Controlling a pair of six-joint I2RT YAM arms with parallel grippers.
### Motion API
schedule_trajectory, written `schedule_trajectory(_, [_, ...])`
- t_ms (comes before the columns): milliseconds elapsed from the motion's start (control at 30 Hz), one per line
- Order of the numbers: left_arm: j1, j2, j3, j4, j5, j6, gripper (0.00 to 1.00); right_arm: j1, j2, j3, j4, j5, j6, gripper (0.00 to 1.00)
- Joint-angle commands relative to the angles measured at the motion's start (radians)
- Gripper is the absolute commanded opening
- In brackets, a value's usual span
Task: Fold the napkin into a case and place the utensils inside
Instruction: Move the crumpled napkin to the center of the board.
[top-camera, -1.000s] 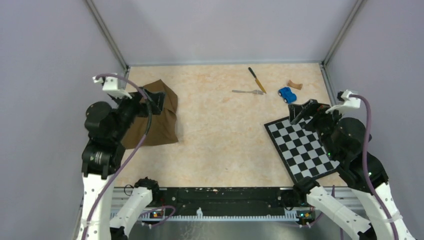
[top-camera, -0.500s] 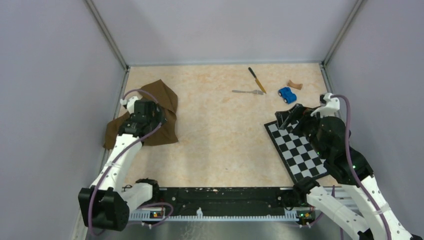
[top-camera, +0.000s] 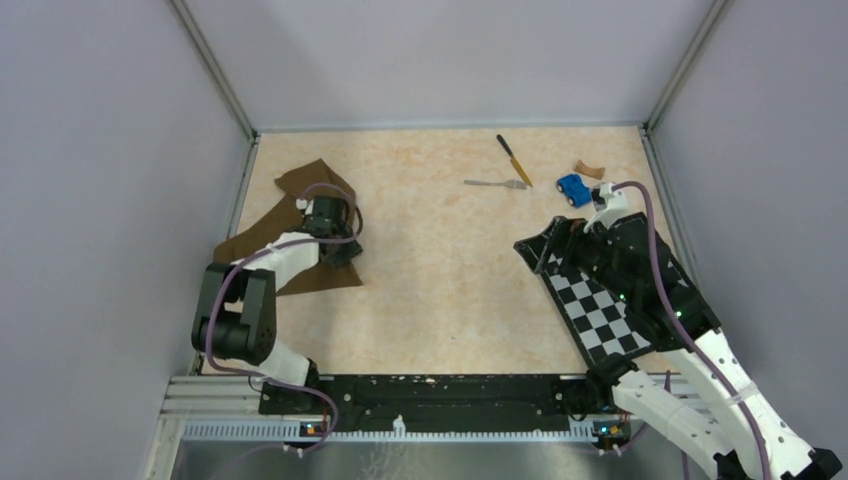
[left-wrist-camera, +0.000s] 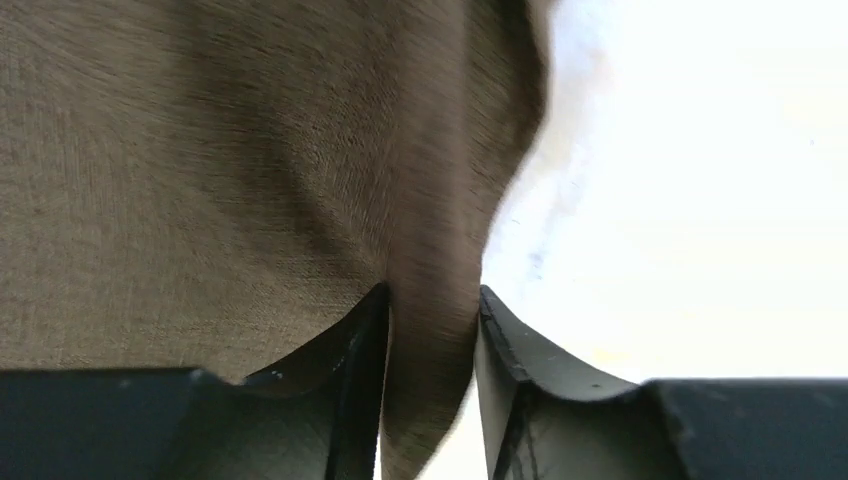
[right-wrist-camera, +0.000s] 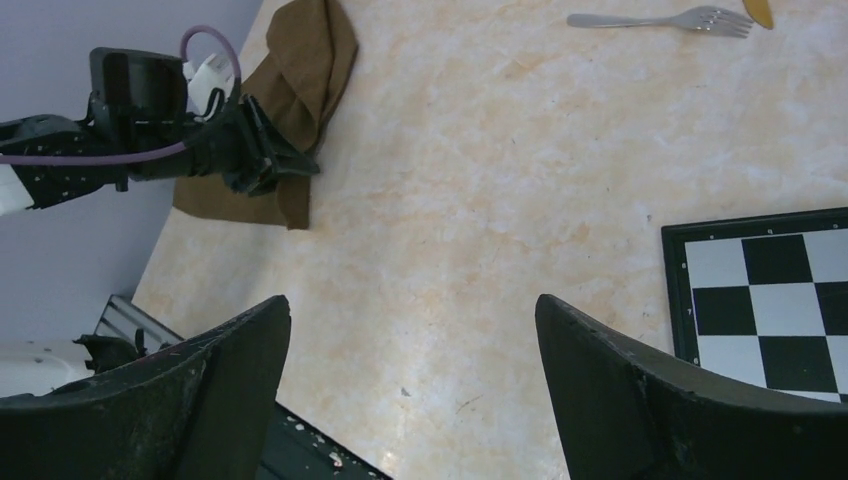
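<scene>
The dark brown napkin (top-camera: 292, 186) lies crumpled at the table's left side. My left gripper (top-camera: 345, 256) is low at its right edge. In the left wrist view a raised fold of the napkin (left-wrist-camera: 200, 200) fills the gap of the left gripper (left-wrist-camera: 430, 330), touching both fingers. The black-handled knife (top-camera: 514, 160) and the silver fork (top-camera: 495, 183) lie at the far middle, untouched. My right gripper (top-camera: 535, 250) hovers open over bare table, left of the checkered board. In its view, the right gripper (right-wrist-camera: 412, 310) holds nothing, and the fork (right-wrist-camera: 660, 20) and napkin (right-wrist-camera: 300, 60) lie far off.
A black-and-white checkered board (top-camera: 610, 310) lies at the right under my right arm. A blue toy car (top-camera: 573, 189) and a small brown piece (top-camera: 589, 170) sit at the far right. Grey walls enclose the table on three sides.
My left arm dropped onto the napkin's right edge and its jaws closed on a fold. My right gripper moved left, off the checkered board, still open.
</scene>
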Motion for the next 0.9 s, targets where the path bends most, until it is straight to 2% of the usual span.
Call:
schedule_trajectory(0, [-0.136, 0.051, 0.059, 0.075, 0.037, 0.028, 0.31, -0.007, 0.027, -0.024, 0.06, -0.046, -0.01, 0.89])
schedule_trajectory(167, [-0.465, 0.067, 0.073, 0.13, 0.056, -0.046, 0.02, -0.007, 0.056, -0.061, 0.023, 0.096, 0.032, 0.87])
schedule_trajectory(267, [-0.643, 0.106, 0.131, 0.147, 0.047, -0.088, 0.03, -0.007, 0.075, -0.077, 0.024, 0.108, 0.037, 0.87])
schedule_trajectory(300, [-0.678, 0.124, 0.16, 0.134, 0.056, -0.093, 0.06, -0.007, 0.081, -0.088, 0.036, 0.092, 0.032, 0.87])
schedule_trajectory(333, [-0.699, 0.142, 0.193, 0.119, 0.091, -0.09, 0.15, -0.007, 0.088, -0.106, 0.049, 0.072, 0.031, 0.88])
schedule_trajectory(433, [-0.701, 0.14, 0.247, 0.053, 0.227, -0.036, 0.58, -0.012, 0.132, -0.141, 0.056, 0.029, 0.052, 0.88])
schedule_trajectory(567, [-0.696, -0.074, 0.151, 0.035, 0.176, 0.045, 0.97, -0.02, 0.192, -0.22, 0.114, -0.12, 0.085, 0.86])
schedule_trajectory(767, [-0.605, -0.446, 0.02, -0.161, 0.001, 0.097, 0.99, -0.02, 0.287, -0.366, 0.299, -0.291, 0.149, 0.79])
schedule_trajectory(867, [-0.52, -0.549, -0.012, -0.305, -0.079, 0.072, 0.99, -0.018, 0.401, -0.366, 0.311, -0.315, 0.151, 0.71])
